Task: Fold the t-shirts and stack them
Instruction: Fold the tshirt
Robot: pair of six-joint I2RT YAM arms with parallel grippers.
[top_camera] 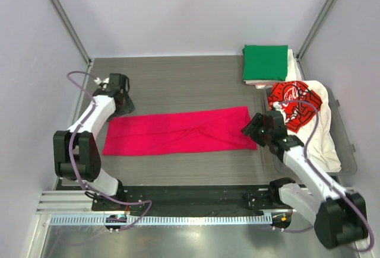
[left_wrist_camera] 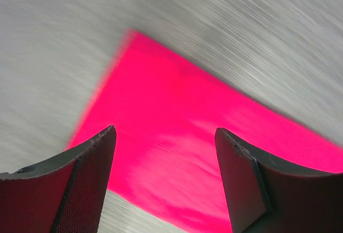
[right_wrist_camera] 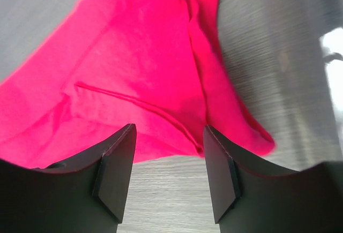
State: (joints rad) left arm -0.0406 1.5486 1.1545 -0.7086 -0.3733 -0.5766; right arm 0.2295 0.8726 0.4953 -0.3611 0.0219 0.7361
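Right tool (top_camera: 249,130) near printed tee (top_camera: 295,105)

From above, the light is bright and even, with only soft shadows on the counter (top_camera: 178,83) beside the arms, and detail is crisp. The left wrist view is smeared by motion: the counter's grain streaks and the magenta-red t-shirt (left_wrist_camera: 177,120) has fuzzy edges, though the fingers (left_wrist_camera: 88,185) are sharp. The right wrist view is clearer, with a blown-out white patch (right_wrist_camera: 333,43) at its right edge.

Soft matt cloth magenta tee (top_camera: 178,132), seemingly woodgrain table (top_camera: 178,86)
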